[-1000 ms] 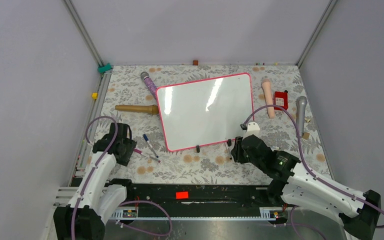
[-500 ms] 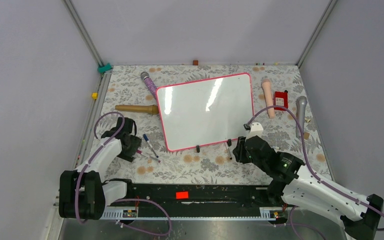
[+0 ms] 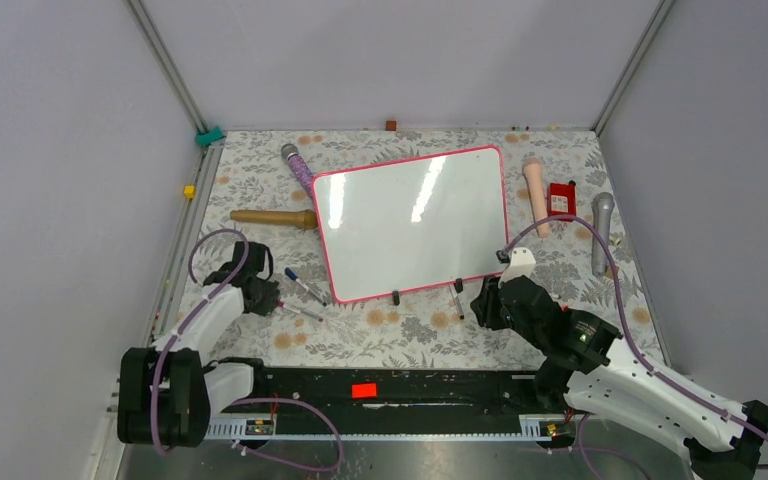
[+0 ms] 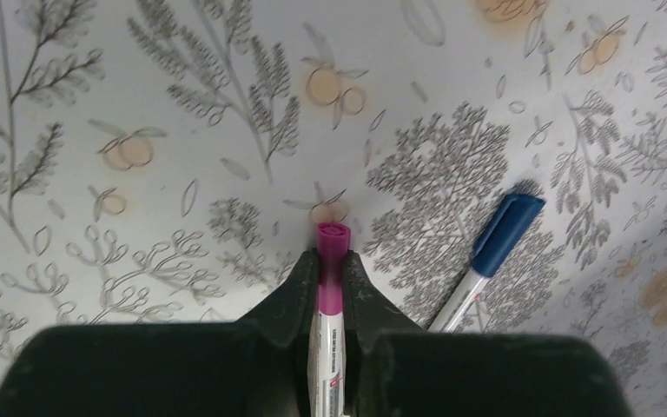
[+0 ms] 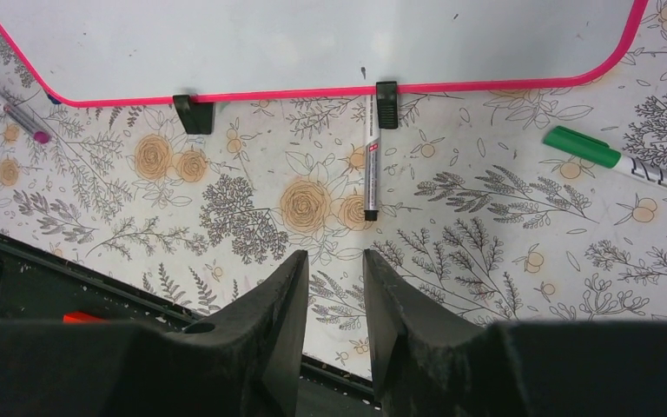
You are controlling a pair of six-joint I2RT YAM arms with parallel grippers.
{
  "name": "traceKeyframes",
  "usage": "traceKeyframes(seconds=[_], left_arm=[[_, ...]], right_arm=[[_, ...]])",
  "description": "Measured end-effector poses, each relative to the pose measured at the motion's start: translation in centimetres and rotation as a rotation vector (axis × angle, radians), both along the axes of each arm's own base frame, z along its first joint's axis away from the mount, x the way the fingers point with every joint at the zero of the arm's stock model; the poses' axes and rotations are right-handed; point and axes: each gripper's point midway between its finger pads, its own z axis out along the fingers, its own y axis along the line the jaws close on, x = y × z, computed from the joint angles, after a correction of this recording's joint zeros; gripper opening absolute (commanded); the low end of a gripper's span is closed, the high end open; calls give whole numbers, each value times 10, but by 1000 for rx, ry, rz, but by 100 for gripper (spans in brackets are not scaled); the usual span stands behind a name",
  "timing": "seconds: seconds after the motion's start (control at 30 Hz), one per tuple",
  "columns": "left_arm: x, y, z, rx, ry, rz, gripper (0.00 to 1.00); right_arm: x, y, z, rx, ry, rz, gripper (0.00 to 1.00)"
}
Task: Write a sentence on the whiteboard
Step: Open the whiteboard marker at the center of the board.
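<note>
Spreading between grey walls (image 3: 60, 150), floral cloth (image 3: 400, 330) bears the whiteboard (image 3: 410, 220); left jaws clamp a pink marker (image 4: 330, 261), right jaws ajar, empty.

Floral tablecloth (image 3: 410, 330), blue-capped pen (image 4: 484, 263), green-capped pen (image 5: 623, 162), black-capped marker (image 5: 370, 161), brown wooden stick (image 3: 272, 217), grey microphone (image 3: 601, 228), red box (image 3: 562, 199)

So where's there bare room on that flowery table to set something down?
Barest: the strip in front of the whiteboard, between blue marker and black marker, plus the far-left corner beside the purple wand. Crowded: right of the board, with peach handle, red box, grey microphone.
</note>
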Motion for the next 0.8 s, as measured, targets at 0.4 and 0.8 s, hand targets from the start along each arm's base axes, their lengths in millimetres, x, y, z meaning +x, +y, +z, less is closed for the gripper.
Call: traceKeyframes(seconds=[0.4, 0.8], left_arm=[[-18, 12, 96, 45, -379, 12, 0], [-2, -50, 190, -161, -805, -314, 0]], right_arm=[[-1, 2, 1, 15, 4, 1, 37], [5, 24, 27, 120, -48, 51, 43]])
